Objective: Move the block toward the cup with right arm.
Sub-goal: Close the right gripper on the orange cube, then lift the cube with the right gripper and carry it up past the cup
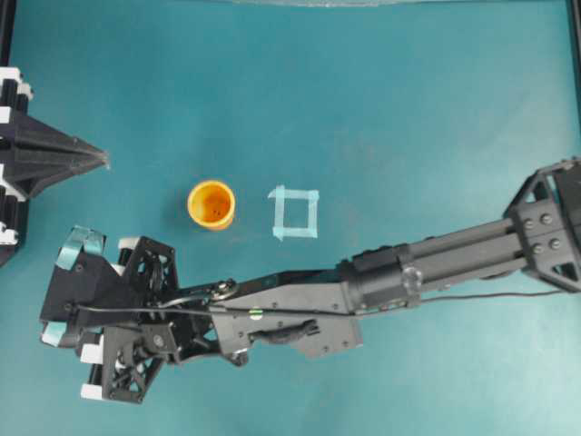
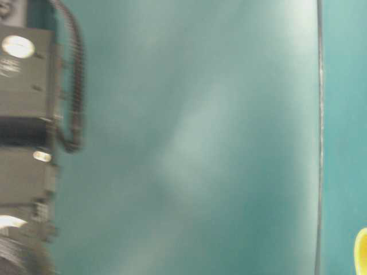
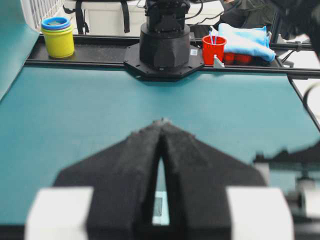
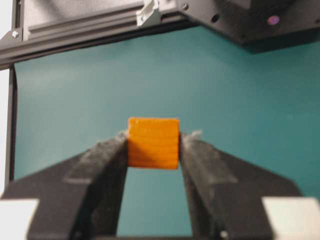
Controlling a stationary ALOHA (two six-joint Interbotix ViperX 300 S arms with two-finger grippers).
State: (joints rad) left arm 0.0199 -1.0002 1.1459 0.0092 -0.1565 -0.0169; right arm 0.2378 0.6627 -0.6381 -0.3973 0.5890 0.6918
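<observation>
Now the block (image 4: 153, 143) sits square between the jaws, flat face to the wrist camera, no long axis to speak of, clamped by both fingers (image 4: 107, 170). Right gripper (image 4: 153, 150) grips it at the end of a long boom stretched across the teal table (image 1: 408, 109), cup (image 1: 211, 203) off to one side of the jaws. Left gripper (image 3: 161, 125) is pinched closed, empty.

There is one orange block (image 4: 153, 143), one yellow-orange cup (image 1: 211, 203) and one pale blue tape square (image 1: 295, 213). Two black grippers are in view: one at the left edge (image 1: 100, 161), one near left (image 1: 56, 295).
</observation>
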